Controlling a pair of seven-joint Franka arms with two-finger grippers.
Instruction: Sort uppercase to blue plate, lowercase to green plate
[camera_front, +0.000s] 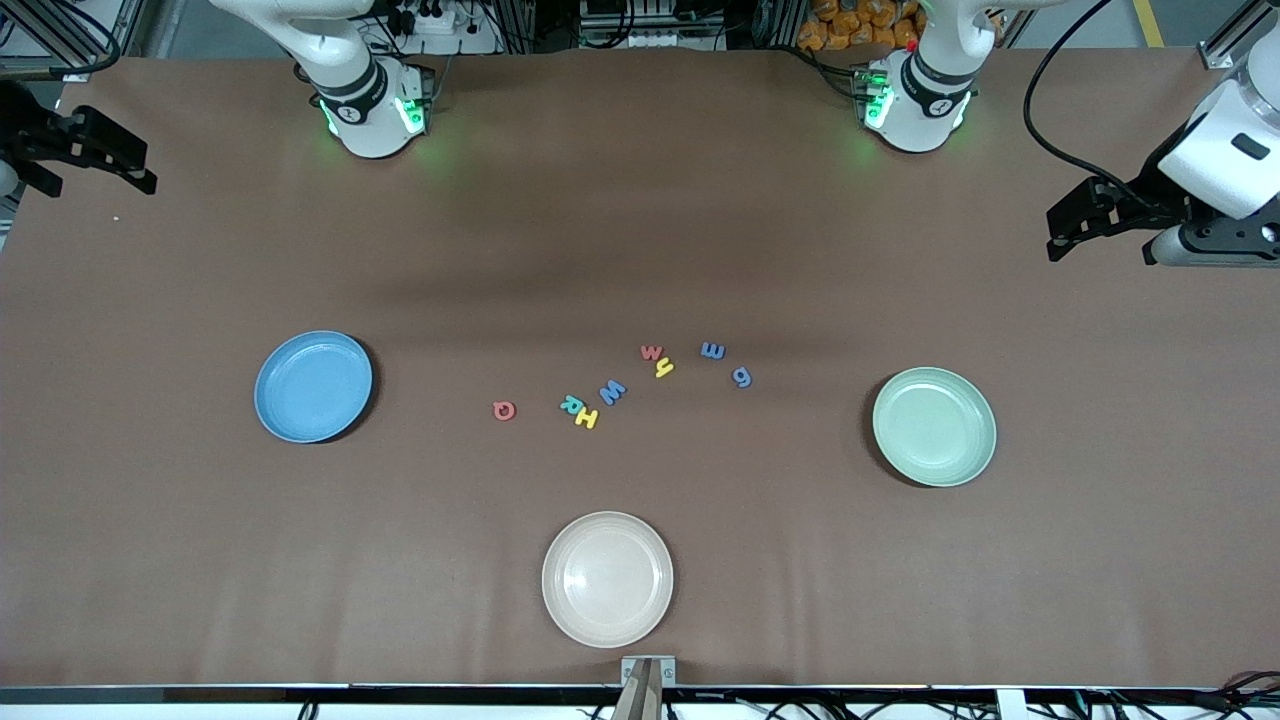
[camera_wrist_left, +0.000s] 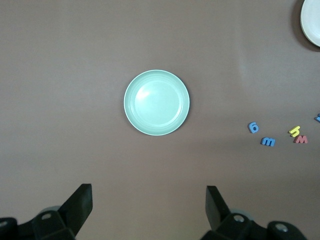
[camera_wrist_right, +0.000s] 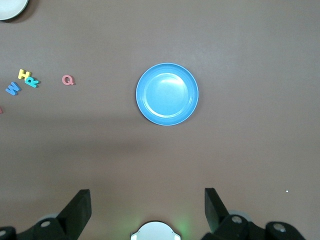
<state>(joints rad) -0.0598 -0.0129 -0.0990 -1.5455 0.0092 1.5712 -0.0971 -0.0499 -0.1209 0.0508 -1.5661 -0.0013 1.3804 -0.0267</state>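
The left end effector (camera_wrist_left: 147, 210) hangs wide open and empty high over the green plate (camera_front: 934, 427); the right end effector (camera_wrist_right: 147, 212), likewise open, hangs over the blue plate (camera_front: 313, 386). The letters (camera_front: 612, 392) lie well apart from both, mid-counter. In both wrist views some letters are cut off.

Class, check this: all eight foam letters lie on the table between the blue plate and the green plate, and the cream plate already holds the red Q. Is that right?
Not quite. The cream plate holds nothing; the front view shows the red Q lying on the table with the other letters, toward the blue plate. The rest stands: all eight letters lie between the blue plate and the green plate.
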